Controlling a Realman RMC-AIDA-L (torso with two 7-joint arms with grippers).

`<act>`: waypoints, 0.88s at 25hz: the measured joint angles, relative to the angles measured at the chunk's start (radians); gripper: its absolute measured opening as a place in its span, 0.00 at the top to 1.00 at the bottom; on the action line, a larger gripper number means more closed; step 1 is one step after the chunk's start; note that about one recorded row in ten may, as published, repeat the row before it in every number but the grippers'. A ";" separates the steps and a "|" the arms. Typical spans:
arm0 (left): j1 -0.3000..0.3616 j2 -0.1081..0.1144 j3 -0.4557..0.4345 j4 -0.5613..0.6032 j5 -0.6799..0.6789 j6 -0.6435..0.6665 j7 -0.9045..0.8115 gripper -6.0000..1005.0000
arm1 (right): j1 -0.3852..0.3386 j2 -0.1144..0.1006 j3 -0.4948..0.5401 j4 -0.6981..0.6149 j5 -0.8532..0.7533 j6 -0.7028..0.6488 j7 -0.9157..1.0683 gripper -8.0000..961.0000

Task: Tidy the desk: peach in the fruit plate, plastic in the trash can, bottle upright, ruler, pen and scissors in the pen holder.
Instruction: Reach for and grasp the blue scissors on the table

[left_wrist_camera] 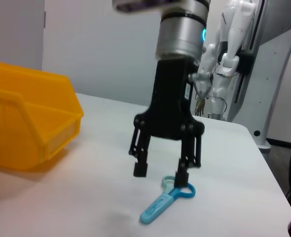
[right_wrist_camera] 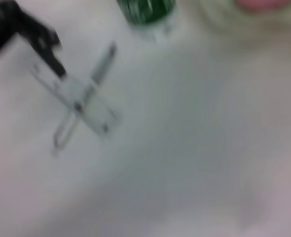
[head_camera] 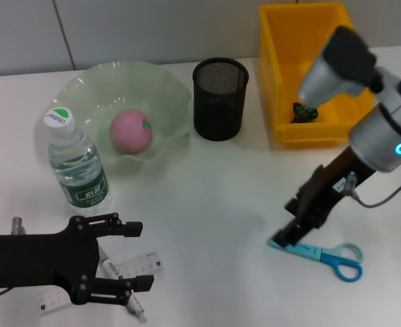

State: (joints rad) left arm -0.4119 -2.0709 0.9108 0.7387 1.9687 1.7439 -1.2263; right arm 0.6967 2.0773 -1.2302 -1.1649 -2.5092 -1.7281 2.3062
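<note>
a matt white desk surface [head_camera: 214, 197] is seen. the fruit plate [head_camera: 169, 88] at 11 o'clock looks like glossy translucent green glass or plastic; the peach [head_camera: 131, 130] is matt. the pen holder [head_camera: 220, 99] is made of black wire mesh. clear glossy plastic is shown by the bottle [head_camera: 79, 163], smooth yellow plastic by the bin [head_camera: 282, 82], blue plastic by the scissors [head_camera: 326, 254] at 4 o'clock.

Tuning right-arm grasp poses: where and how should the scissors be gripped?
Grip the scissors at the closed blade section next to the handle loops, coming straight down. They lie flat on the table, and the right gripper already hangs open above them; fingers should straddle the narrow width.
</note>
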 joint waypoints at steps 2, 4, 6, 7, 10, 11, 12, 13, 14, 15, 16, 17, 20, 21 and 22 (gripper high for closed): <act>-0.003 -0.001 0.000 -0.006 -0.002 -0.001 -0.001 0.14 | 0.015 0.002 -0.067 -0.007 -0.048 -0.007 0.037 0.23; -0.003 -0.001 0.000 -0.006 -0.002 -0.001 -0.001 0.14 | 0.029 0.003 -0.130 -0.010 -0.093 -0.008 0.069 0.23; -0.017 -0.002 -0.001 -0.032 -0.007 -0.010 0.001 0.14 | 0.040 0.005 -0.182 -0.010 -0.122 -0.008 0.089 0.23; -0.017 -0.002 -0.001 -0.032 -0.007 -0.010 0.001 0.14 | 0.044 0.005 -0.204 -0.011 -0.129 -0.008 0.099 0.23; -0.019 -0.001 -0.001 -0.036 -0.008 -0.013 0.003 0.14 | 0.051 0.006 -0.260 -0.013 -0.139 -0.008 0.119 0.23; -0.019 -0.001 -0.001 -0.036 -0.008 -0.013 0.003 0.14 | 0.052 0.007 -0.291 -0.014 -0.148 -0.008 0.125 0.23; -0.019 -0.001 0.000 -0.036 -0.008 -0.014 0.005 0.14 | 0.052 0.007 -0.291 -0.014 -0.148 -0.008 0.125 0.23; -0.019 -0.001 0.000 -0.036 -0.008 -0.014 0.005 0.14 | 0.052 0.008 -0.302 -0.014 -0.153 -0.008 0.125 0.23; -0.019 0.000 0.000 -0.036 -0.006 -0.014 0.005 0.14 | 0.051 0.009 -0.314 -0.015 -0.157 -0.006 0.126 0.23; -0.019 0.000 0.000 -0.037 -0.005 -0.014 0.005 0.14 | 0.049 0.009 -0.322 -0.015 -0.159 -0.004 0.126 0.23; -0.019 0.000 0.000 -0.037 -0.005 -0.014 0.005 0.14 | 0.046 0.010 -0.328 -0.015 -0.161 -0.001 0.126 0.23; -0.019 0.000 0.000 -0.037 -0.005 -0.014 0.005 0.14 | 0.045 0.010 -0.331 -0.015 -0.161 0.001 0.127 0.23; -0.016 0.004 0.000 -0.047 -0.002 -0.014 0.006 0.14 | 0.039 0.010 -0.337 -0.014 -0.162 0.022 0.126 0.23; -0.016 0.004 0.000 -0.047 -0.002 -0.014 0.006 0.14 | 0.039 0.010 -0.337 -0.014 -0.162 0.022 0.126 0.23; -0.014 0.004 0.000 -0.048 -0.002 -0.014 0.007 0.14 | 0.037 0.010 -0.338 -0.012 -0.162 0.026 0.126 0.23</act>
State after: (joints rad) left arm -0.4259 -2.0666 0.9112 0.6911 1.9667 1.7301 -1.2197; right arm 0.7334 2.0876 -1.5681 -1.1773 -2.6709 -1.7016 2.4322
